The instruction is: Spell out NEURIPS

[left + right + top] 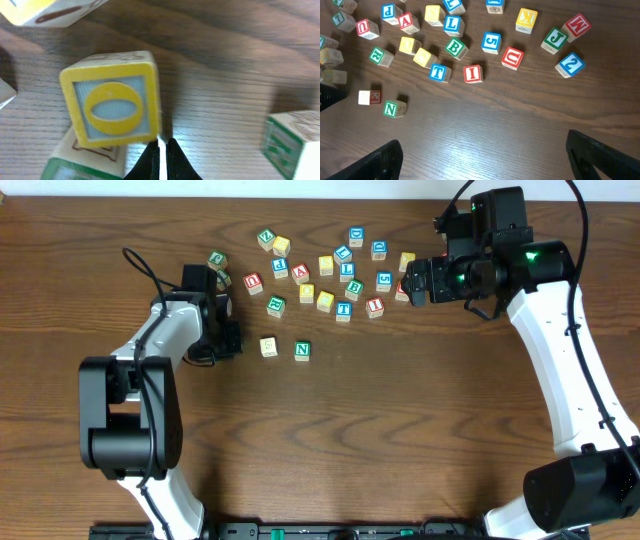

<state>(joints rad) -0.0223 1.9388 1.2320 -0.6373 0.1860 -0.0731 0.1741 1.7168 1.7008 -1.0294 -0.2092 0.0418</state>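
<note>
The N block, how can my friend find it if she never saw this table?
On the wooden table, look just below the crowd of letter blocks in the overhead view, where two blocks sit apart from the rest. The N block is the right one of the pair, with a green N on top; its neighbour has a pale top.

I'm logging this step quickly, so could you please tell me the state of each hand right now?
Left hand: closed, holding nothing.
Right hand: open, empty.
</note>
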